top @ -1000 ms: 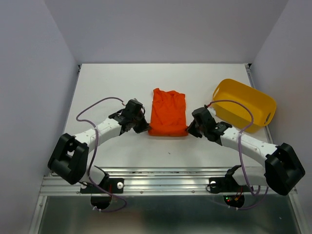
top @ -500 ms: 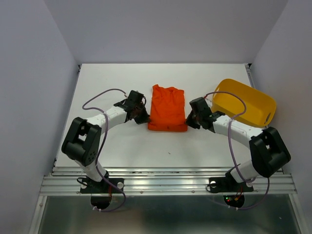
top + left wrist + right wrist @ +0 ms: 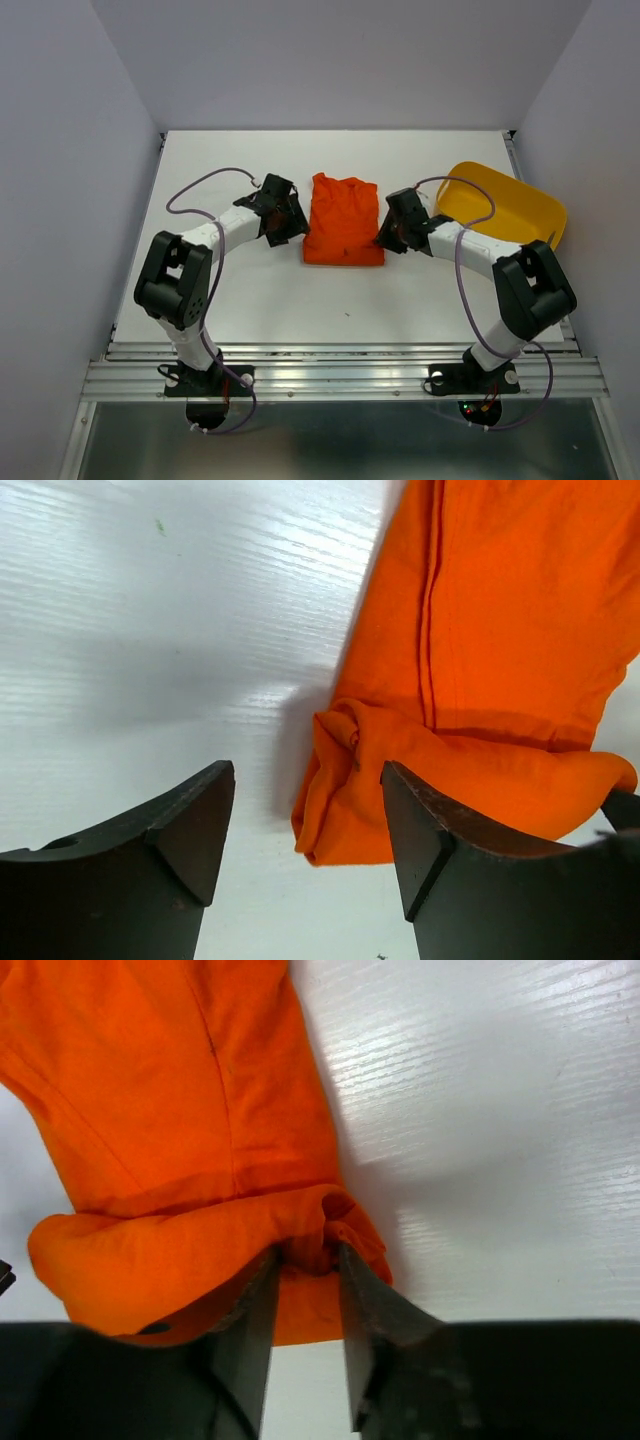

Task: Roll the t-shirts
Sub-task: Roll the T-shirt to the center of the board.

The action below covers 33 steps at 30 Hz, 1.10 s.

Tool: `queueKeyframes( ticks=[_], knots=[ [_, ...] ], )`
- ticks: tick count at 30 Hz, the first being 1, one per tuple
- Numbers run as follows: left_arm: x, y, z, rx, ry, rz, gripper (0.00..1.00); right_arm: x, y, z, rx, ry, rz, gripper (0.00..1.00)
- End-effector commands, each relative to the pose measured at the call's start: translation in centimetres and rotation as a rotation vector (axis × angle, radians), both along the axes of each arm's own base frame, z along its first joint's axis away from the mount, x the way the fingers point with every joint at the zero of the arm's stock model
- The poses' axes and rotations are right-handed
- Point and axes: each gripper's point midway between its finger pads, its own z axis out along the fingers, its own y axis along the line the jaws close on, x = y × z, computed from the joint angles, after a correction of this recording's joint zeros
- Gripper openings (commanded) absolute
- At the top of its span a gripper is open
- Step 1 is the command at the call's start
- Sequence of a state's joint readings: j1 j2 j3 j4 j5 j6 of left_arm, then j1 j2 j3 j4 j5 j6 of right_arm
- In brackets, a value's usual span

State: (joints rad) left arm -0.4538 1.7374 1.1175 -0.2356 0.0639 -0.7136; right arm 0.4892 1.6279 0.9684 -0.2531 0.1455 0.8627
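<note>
The orange t-shirt (image 3: pixel 343 225) lies folded mid-desk (image 3: pixel 250 300), its near edge rolled. The left claw (image 3: pixel 308 775) gapes wide at the roll's left end. The right claw (image 3: pixel 307 1252) is narrow, with cloth between its tips; whether it pinches the cloth I cannot tell. A yellow tub (image 3: pixel 510 215) sits far right.

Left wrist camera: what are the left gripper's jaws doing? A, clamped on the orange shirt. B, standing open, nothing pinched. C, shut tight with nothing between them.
B: the left gripper has its jaws well apart, and the t-shirt only lies loose on the table, its rolled corner between them.
</note>
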Motion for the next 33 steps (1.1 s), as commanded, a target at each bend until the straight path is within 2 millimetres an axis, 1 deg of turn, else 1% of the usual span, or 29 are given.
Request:
queueKeyframes(
  ticks=[1,2,3,5,6,7,8,10,11,12,13,14,16,17,19,20,21,22,23,24,25,26,27,28,29,30,31,32,33],
  knots=[
    [0.9,1.9,6.1,0.046,-0.152,0.041,0.71,1.9,0.0,5.0,0.018,-0.136,0.004,0.41],
    [0.5,2.1,7.2,0.050,-0.177,0.044,0.68,1.6,-0.2,5.3,0.008,-0.140,0.016,0.44],
    [0.2,2.2,7.6,0.051,-0.187,0.041,0.65,1.5,-0.3,6.3,0.014,-0.160,0.019,0.45],
    [-0.5,1.9,8.5,0.039,-0.204,0.027,0.57,0.9,-0.6,7.0,0.009,-0.161,0.027,0.46],
    [-1.3,1.3,8.3,0.032,-0.190,0.002,0.45,0.7,-0.7,7.3,0.009,-0.162,0.028,0.47],
    [-1.8,1.0,8.5,0.020,-0.189,-0.012,0.35,0.4,-0.9,8.0,0.012,-0.177,0.028,0.47],
    [-2.3,0.2,8.5,-0.006,-0.181,-0.035,0.19,0.1,-1.2,8.1,0.007,-0.173,0.024,0.47],
    [-3.6,-1.3,7.9,-0.046,-0.151,-0.071,0.04,-0.7,-0.6,8.5,0.008,-0.176,0.044,0.46],
    [-4.0,-2.3,7.9,-0.078,-0.142,-0.097,0.00,-0.9,-0.8,8.8,0.008,-0.177,0.044,0.44],
    [-4.3,-2.8,7.5,-0.092,-0.132,-0.108,0.00,-1.2,-0.3,8.8,0.011,-0.175,0.060,0.40],
    [-4.7,-3.7,7.4,-0.108,-0.126,-0.127,0.00,-1.4,0.1,8.7,0.014,-0.172,0.072,0.32],
    [-4.8,-4.5,7.0,-0.131,-0.112,-0.138,0.00,-1.7,0.8,8.4,0.018,-0.163,0.097,0.18],
    [-4.8,-5.5,6.8,-0.152,-0.102,-0.153,0.00,-2.0,1.7,7.8,0.033,-0.143,0.123,0.05],
    [-4.6,-6.0,6.2,-0.150,-0.093,-0.156,0.00,-1.9,2.0,7.6,0.040,-0.139,0.131,0.03],
    [-3.8,-6.4,6.2,-0.149,-0.100,-0.150,0.00,-1.7,2.4,6.6,0.041,-0.111,0.140,0.02],
    [-3.4,-6.3,5.4,-0.126,-0.091,-0.147,0.00,-1.4,2.6,6.5,0.044,-0.112,0.136,0.02],
    [-2.7,-6.7,6.0,-0.127,-0.108,-0.147,0.00,-0.9,2.8,6.1,0.040,-0.104,0.129,0.02],
    [-2.3,-6.7,5.9,-0.120,-0.111,-0.147,0.00,-0.6,2.9,5.9,0.033,-0.101,0.125,0.02],
    [-1.9,-6.8,5.2,-0.105,-0.104,-0.147,0.00,-0.2,3.0,5.6,0.024,-0.101,0.125,0.02],
    [-1.1,-7.0,5.6,-0.099,-0.121,-0.148,0.00,0.1,3.1,5.4,0.019,-0.099,0.124,0.01],
    [-0.8,-7.1,5.3,-0.091,-0.117,-0.150,0.00,0.7,3.4,4.9,0.008,-0.090,0.121,0.01],
    [-0.4,-6.9,4.2,-0.072,-0.096,-0.146,0.00,1.1,3.5,4.7,0.000,-0.088,0.126,0.01],
    [0.1,-7.1,4.3,-0.071,-0.103,-0.151,0.00,1.4,3.7,4.4,-0.004,-0.082,0.125,0.01],
    [0.3,-7.1,4.0,-0.066,-0.098,-0.154,0.00,2.0,3.5,3.7,-0.015,-0.070,0.114,0.01],
    [0.4,-7.2,3.2,-0.057,-0.086,-0.159,0.00,2.2,3.5,3.4,-0.021,-0.066,0.111,0.01],
    [0.8,-7.2,3.0,-0.055,-0.089,-0.157,0.00,2.4,3.5,3.2,-0.025,-0.063,0.104,0.01],
    [1.1,-7.0,2.7,-0.051,-0.086,-0.152,0.00,2.8,3.0,2.8,-0.035,-0.058,0.086,0.01],
    [1.3,-7.1,2.0,-0.048,-0.079,-0.157,0.00,3.0,3.0,2.1,-0.049,-0.046,0.081,0.01],
    [1.5,-7.1,1.8,-0.049,-0.079,-0.159,0.00,3.1,2.9,1.6,-0.059,-0.037,0.079,0.01]
  ],
)
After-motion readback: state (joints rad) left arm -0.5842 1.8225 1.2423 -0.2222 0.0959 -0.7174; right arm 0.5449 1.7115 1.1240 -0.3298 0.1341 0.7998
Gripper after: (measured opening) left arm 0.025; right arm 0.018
